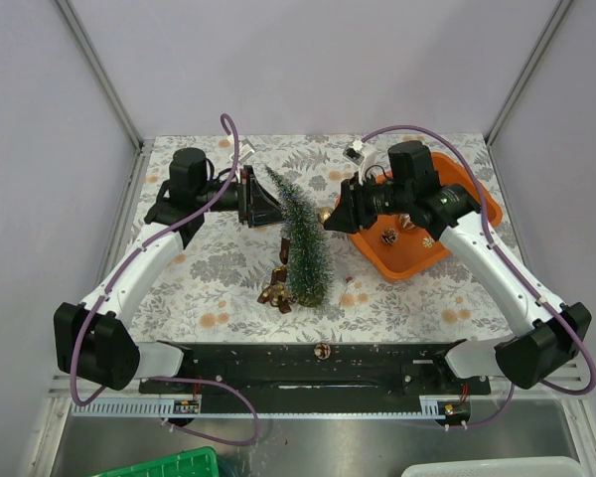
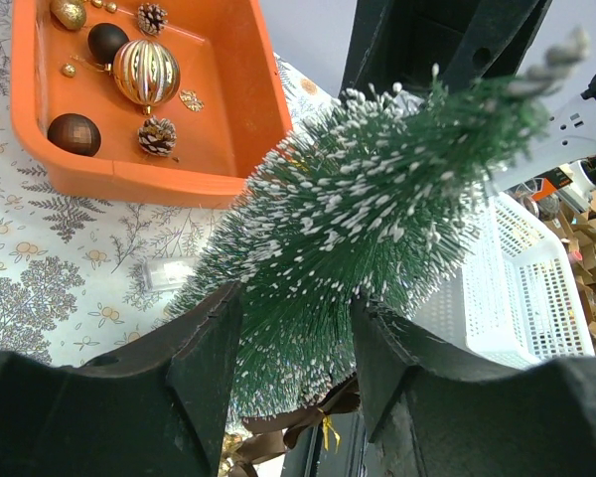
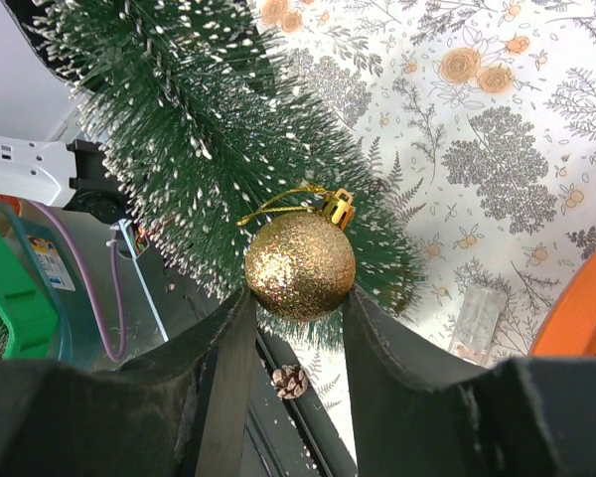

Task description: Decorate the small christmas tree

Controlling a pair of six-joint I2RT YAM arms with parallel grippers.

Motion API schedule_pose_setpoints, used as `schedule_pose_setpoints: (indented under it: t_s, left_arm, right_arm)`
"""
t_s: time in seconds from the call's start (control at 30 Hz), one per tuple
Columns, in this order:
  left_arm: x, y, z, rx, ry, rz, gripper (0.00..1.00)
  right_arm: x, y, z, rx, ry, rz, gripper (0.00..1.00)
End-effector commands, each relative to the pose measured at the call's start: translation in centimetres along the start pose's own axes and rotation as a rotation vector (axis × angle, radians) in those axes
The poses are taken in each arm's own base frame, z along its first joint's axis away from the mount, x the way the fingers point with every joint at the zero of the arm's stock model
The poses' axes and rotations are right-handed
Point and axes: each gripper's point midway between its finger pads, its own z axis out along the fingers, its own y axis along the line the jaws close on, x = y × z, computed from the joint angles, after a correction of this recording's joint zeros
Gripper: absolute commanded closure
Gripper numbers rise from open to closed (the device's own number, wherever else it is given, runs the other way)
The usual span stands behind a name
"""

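Left gripper (image 2: 293, 298) is closed on the small christmas tree (image 1: 300, 248), its upper bristles pressed between the fingers; the tree stands, leaning slightly, mid-table (image 1: 209, 288); right gripper (image 3: 298, 293) pinches a gold glitter ball (image 3: 300, 265) just beside the branches, cord loop toward them; hanging this ornament seems the step in hand; next, the loop wants catching on a branch before release; the orange tray (image 1: 409, 272) lies further right.

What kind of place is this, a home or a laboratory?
Most likely a robot laboratory cell, not a home: a left arm and right arm bolted to a black rail, plain grey walls in metal framing around the table, and plastic crates beside it.
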Motion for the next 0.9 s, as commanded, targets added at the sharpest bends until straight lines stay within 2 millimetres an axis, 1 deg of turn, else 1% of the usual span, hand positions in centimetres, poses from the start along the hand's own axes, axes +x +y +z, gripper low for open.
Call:
schedule_pose_setpoints:
  t_s: [0.0, 0.07, 0.1, 0.17, 0.3, 0.4, 0.47, 0.57, 0.87]
  left_arm:
    - [-1.8, -1.6, -0.1, 0.049, -0.025, 0.083, 0.49]
    - [-1.7, -1.6, -0.1, 0.049, -0.024, 0.082, 0.49]
    - [-1.8, -1.6, -0.1, 0.048, -0.026, 0.086, 0.49]
    - [-1.8, -1.6, 0.0, 0.046, -0.024, 0.079, 0.48]
    - [-1.8, -1.6, -0.1, 0.048, -0.025, 0.083, 0.48]
    - [-1.9, -1.7, -0.1, 0.046, -0.025, 0.084, 0.48]
    - [-1.9, -1.7, -0.1, 0.046, -0.025, 0.085, 0.48]
    - [-1.8, -1.6, -0.1, 0.041, -0.021, 0.085, 0.47]
    - [-2.0, -1.8, -0.2, 0.039, -0.020, 0.096, 0.47]
  right_arm:
    - [-1.5, 0.9, -0.5, -0.020, -0.071, -0.036, 0.77]
    - [-1.3, 0.9, -0.6, -0.015, -0.069, -0.031, 0.74]
    - [-0.9, 0.8, -0.8, -0.005, -0.071, -0.028, 0.70]
    - [-0.6, 0.8, -1.0, 0.001, -0.074, -0.027, 0.66]
    - [-0.1, 0.9, -1.3, 0.001, -0.074, -0.021, 0.55]
    - [0.1, 1.0, -1.3, -0.003, -0.074, -0.019, 0.52]
    - [0.1, 1.0, -1.2, -0.003, -0.077, -0.020, 0.48]
    - [0.2, 0.9, -1.3, -0.001, -0.075, -0.018, 0.45]
    - [-0.1, 0.8, -1.6, 0.022, -0.086, -0.027, 0.40]
